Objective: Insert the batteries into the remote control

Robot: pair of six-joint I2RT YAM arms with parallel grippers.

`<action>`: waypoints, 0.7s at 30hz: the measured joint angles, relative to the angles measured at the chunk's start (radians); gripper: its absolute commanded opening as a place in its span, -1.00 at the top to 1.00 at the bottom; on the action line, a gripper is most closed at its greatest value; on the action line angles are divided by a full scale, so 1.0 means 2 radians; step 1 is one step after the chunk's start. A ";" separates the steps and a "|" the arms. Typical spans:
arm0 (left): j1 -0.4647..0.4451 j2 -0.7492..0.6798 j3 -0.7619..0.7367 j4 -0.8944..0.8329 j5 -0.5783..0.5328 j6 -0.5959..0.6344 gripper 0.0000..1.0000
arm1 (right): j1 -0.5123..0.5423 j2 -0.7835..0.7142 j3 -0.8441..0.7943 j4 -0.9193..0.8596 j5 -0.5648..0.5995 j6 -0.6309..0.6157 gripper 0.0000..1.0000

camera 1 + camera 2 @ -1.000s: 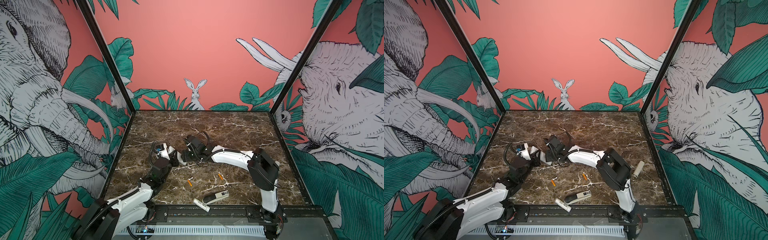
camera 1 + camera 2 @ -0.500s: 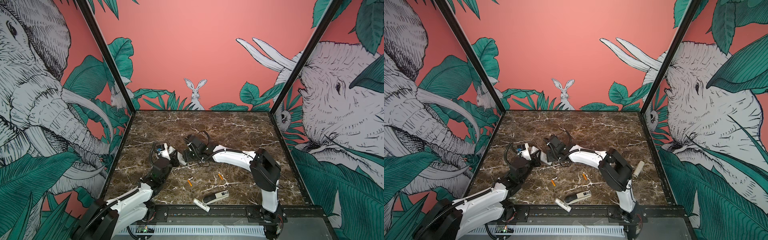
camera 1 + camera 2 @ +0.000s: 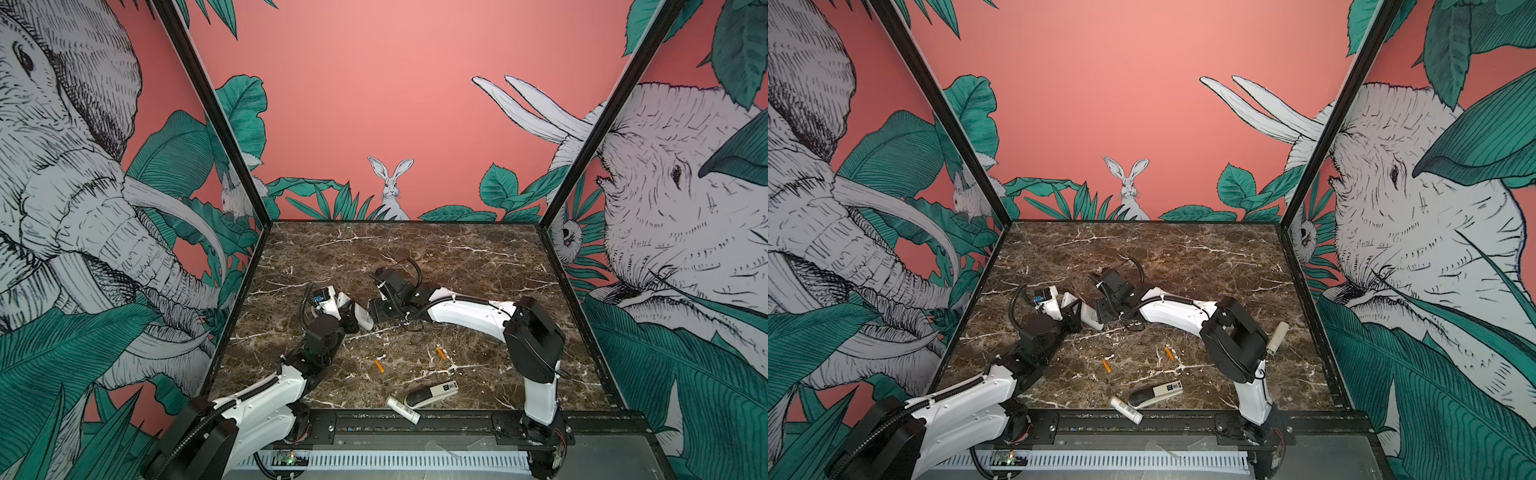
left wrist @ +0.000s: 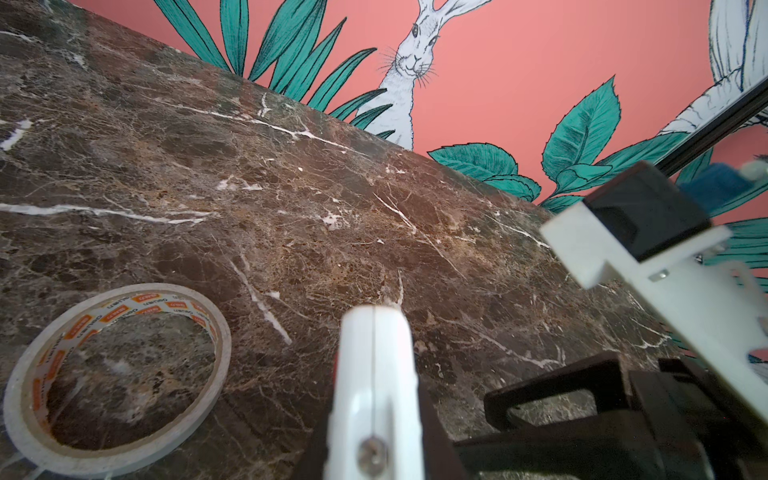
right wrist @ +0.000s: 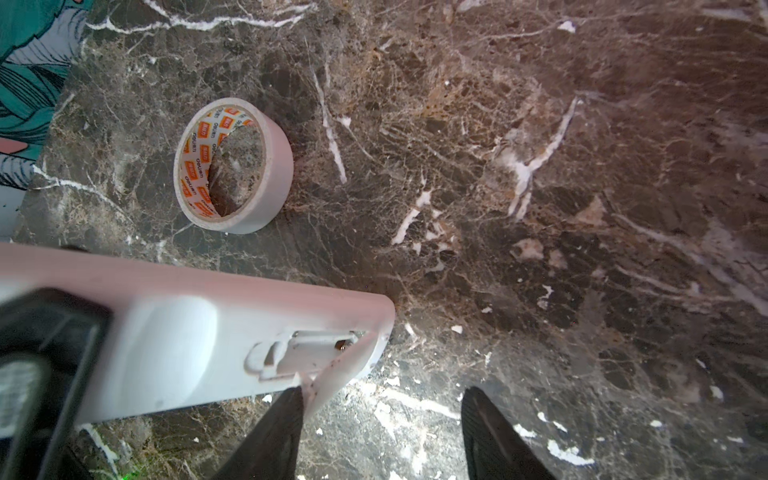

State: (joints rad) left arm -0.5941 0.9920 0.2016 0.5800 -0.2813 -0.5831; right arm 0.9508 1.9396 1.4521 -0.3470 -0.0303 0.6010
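Left of centre on the bench (image 3: 415,257), my left claw (image 3: 354,321) is clamped shut on the remote control (image 5: 199,332). The thing looks lifted off the marble, with its plain white back turned toward my right wrist cam. Its free end pokes out at my right claw (image 5: 374,432), which is spread partway with only bare marble between the jaws, so it's gripping nothing. One finger (image 5: 272,436) is right up against the edge of the battery cover (image 5: 332,374). That cover looks tilted up on that side, with the slot under it showing a little. The other finger (image 5: 494,440) hangs clear of the remote. The two claws are too bunched up in the top views for me to tell more from there.

Further out, a tape roll (image 5: 232,166) with orange print inside lies flat on the bench, near the remote but not touching it. Both batteries (image 3: 379,366) lie loose on the marble nearer the front edge, well apart from the remote. The second battery (image 3: 440,353) is off to the right of the first in both top views. Closer still to the front edge sits a black-and-white device (image 3: 432,392), with a small white tube (image 3: 402,409) just beside it.
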 measured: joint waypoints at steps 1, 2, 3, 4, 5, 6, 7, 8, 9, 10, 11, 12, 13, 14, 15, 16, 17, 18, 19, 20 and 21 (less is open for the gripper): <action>0.000 0.000 0.000 0.000 0.000 0.000 1.00 | -0.001 0.000 0.002 -0.003 -0.002 -0.003 -0.21; 0.000 0.000 0.000 0.000 0.000 0.000 1.00 | -0.002 0.000 0.002 -0.005 -0.003 -0.004 -0.21; 0.000 0.000 0.001 0.000 0.000 0.000 1.00 | -0.003 0.000 0.004 -0.007 -0.005 -0.006 -0.21; 0.000 0.000 0.001 0.000 0.000 0.000 1.00 | -0.004 0.000 0.005 -0.008 -0.006 -0.008 -0.22; 0.000 0.000 0.001 0.000 0.000 0.000 1.00 | -0.004 0.000 0.006 -0.009 -0.008 -0.010 -0.22; 0.000 0.001 0.001 0.000 0.000 0.000 1.00 | -0.005 0.000 0.007 -0.009 -0.010 -0.013 -0.22; 0.000 0.001 0.001 0.000 0.000 0.000 1.00 | -0.006 0.000 0.009 -0.009 -0.013 -0.015 -0.22; 0.000 0.002 0.001 0.000 0.000 0.000 1.00 | -0.006 0.000 0.011 -0.010 -0.015 -0.017 -0.22; 0.000 0.003 0.001 0.000 0.000 0.000 1.00 | -0.006 0.001 0.015 -0.012 -0.019 -0.020 -0.22; 0.000 0.004 0.001 0.001 0.000 0.000 1.00 | -0.007 0.002 0.021 -0.014 -0.021 -0.023 -0.22; 0.000 0.004 0.001 0.001 0.000 0.000 1.00 | -0.007 0.003 0.025 -0.014 -0.023 -0.025 -0.22; 0.000 0.005 0.001 0.001 0.000 0.000 1.00 | -0.007 0.004 0.030 -0.014 -0.026 -0.027 -0.22; 0.000 0.005 0.001 0.001 0.000 0.000 1.00 | -0.008 0.005 0.035 -0.014 -0.029 -0.028 -0.22; 0.000 0.005 0.001 0.001 0.000 0.000 1.00 | -0.008 0.005 0.037 -0.013 -0.031 -0.029 -0.22; 0.000 0.004 0.001 0.001 0.000 0.000 1.00 | -0.009 0.005 0.038 -0.012 -0.032 -0.029 -0.22; 0.000 0.004 0.001 0.001 0.000 0.000 1.00 | -0.009 0.005 0.038 -0.012 -0.034 -0.030 -0.22; 0.000 0.003 0.001 0.001 0.000 0.000 1.00 | -0.010 0.005 0.037 -0.012 -0.036 -0.030 -0.22; 0.000 0.002 0.001 0.000 0.000 0.001 1.00 | -0.011 0.005 0.035 -0.011 -0.037 -0.030 -0.22; 0.000 0.001 0.002 -0.001 0.000 0.002 1.00 | -0.012 0.005 0.032 -0.010 -0.038 -0.030 -0.22; 0.000 -0.001 0.002 -0.003 0.001 0.003 1.00 | -0.015 0.004 0.028 -0.008 -0.039 -0.030 -0.22; 0.000 -0.002 0.003 -0.005 0.002 0.005 1.00 | -0.018 0.002 0.019 -0.003 -0.039 -0.030 -0.22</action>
State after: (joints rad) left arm -0.5941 0.9878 0.2077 0.5694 -0.2775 -0.5724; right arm 0.9150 1.9442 1.4891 -0.3527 -0.1089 0.5419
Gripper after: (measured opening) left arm 0.212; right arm 0.611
